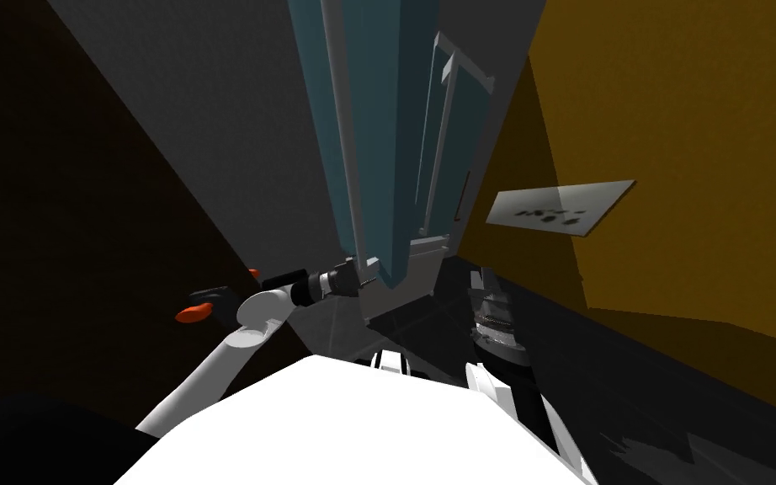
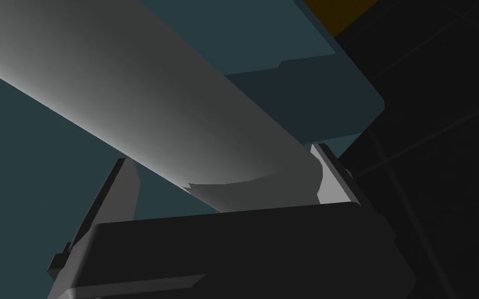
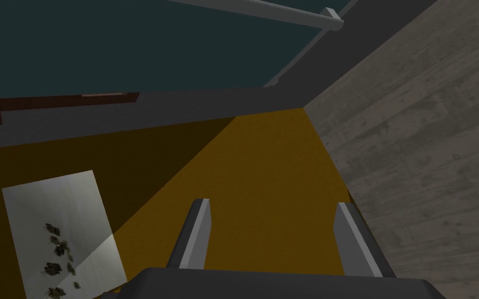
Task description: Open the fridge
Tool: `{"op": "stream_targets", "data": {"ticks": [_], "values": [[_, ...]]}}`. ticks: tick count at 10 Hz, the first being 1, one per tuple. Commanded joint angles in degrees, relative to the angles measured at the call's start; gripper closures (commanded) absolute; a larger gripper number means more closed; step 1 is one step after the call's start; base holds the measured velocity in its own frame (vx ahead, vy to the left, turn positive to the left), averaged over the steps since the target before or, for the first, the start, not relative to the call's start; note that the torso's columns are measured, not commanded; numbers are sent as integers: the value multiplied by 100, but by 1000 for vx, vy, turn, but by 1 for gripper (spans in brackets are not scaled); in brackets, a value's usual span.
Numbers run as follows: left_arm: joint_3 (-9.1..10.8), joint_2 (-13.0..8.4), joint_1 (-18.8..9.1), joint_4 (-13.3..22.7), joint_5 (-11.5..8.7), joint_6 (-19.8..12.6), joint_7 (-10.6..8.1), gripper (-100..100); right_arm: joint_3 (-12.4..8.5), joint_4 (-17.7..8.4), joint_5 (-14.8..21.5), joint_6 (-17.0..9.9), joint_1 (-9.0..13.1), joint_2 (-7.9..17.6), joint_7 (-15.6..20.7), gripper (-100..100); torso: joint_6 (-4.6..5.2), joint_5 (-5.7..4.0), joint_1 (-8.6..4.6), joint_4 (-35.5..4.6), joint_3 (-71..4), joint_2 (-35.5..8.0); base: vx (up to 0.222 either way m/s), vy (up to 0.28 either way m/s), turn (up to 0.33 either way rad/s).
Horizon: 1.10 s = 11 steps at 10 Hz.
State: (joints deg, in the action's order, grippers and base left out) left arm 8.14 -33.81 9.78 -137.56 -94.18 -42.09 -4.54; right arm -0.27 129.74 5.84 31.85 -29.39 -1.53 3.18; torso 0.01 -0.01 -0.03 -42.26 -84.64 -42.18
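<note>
The fridge (image 1: 395,126) stands straight ahead with two tall teal doors. A long grey bar handle (image 1: 346,126) runs down the left door. My left gripper (image 1: 368,280) is at that handle's lower end. In the left wrist view the grey handle (image 2: 155,104) passes between the fingers (image 2: 124,192). One finger touches the bar and a strip of teal door shows between the bar and the other, so my left gripper (image 2: 218,154) is open around it. My right arm (image 1: 496,320) hangs low to the right of the fridge, its gripper (image 3: 272,205) open and holding nothing.
A yellow wall (image 1: 681,126) with a pale picture (image 1: 559,206) flanks the fridge on the right. A dark grey wall (image 1: 235,126) runs along its left. The floor (image 1: 428,303) at the fridge's foot is dark. The second door has its own thin handle (image 1: 443,126).
</note>
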Motion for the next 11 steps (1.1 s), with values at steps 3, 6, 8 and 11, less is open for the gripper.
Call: {"op": "stream_targets", "data": {"ticks": [3,6,8,11], "values": [[389,-338,16,-366,-413,-150,-378,-100,0,0,0,0,1,0,0,0,5,-14,-4,-42,-7,-27,42,-39,75],[332,-412,74,-322,-422,-303,-387,0,0,0,0,0,1,1,0,0,1,-15,3,-46,2,-41,19,-16,46],[323,-412,87,-305,-417,-311,-388,0,0,0,0,0,1,1,0,0,-2,-7,-3,-19,15,-32,0,0,0],[320,-412,98,-290,-414,-314,-391,0,0,0,0,0,1,1,0,0,0,-5,-6,-10,12,-21,0,0,0]]}}
